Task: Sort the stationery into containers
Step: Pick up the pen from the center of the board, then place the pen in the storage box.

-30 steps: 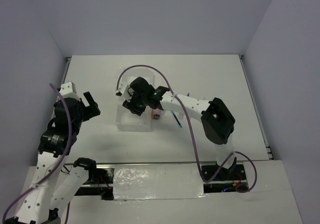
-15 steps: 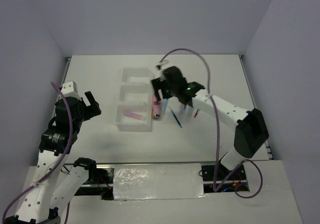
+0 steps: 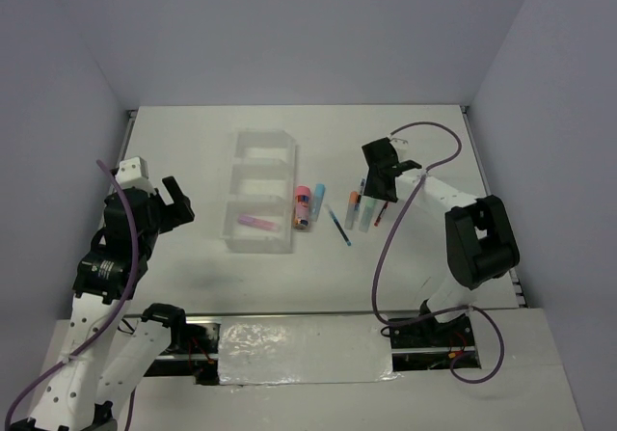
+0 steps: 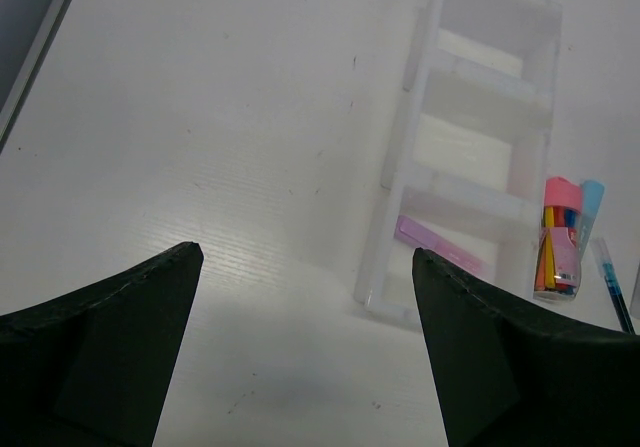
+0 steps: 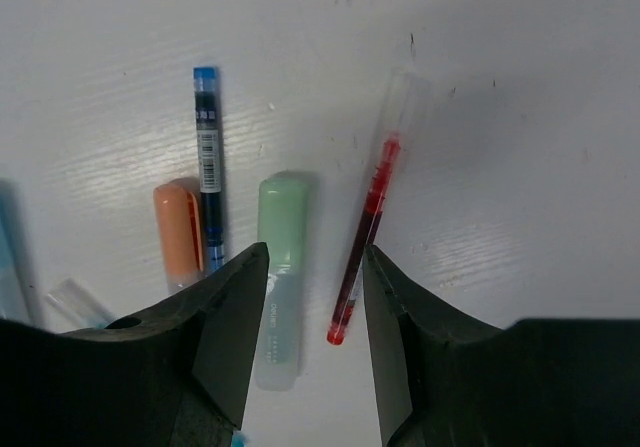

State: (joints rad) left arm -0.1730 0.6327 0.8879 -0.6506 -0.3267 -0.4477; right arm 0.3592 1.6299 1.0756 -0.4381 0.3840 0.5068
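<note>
Both left fingers [image 4: 100, 337] and right fingers [image 5: 230, 327] gape empty; our right pair hides the end of the orange highlighter [image 5: 178, 232] beside the green highlighter [image 5: 282, 257].

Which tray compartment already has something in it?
The near-end compartment: a pink highlighter lies in it; the other two are empty.

White table [image 3: 439, 257] — tray [image 3: 260, 246] left of centre; highlighters [image 5: 280, 267], pens [image 5: 365, 232] loose beside it, right.
</note>
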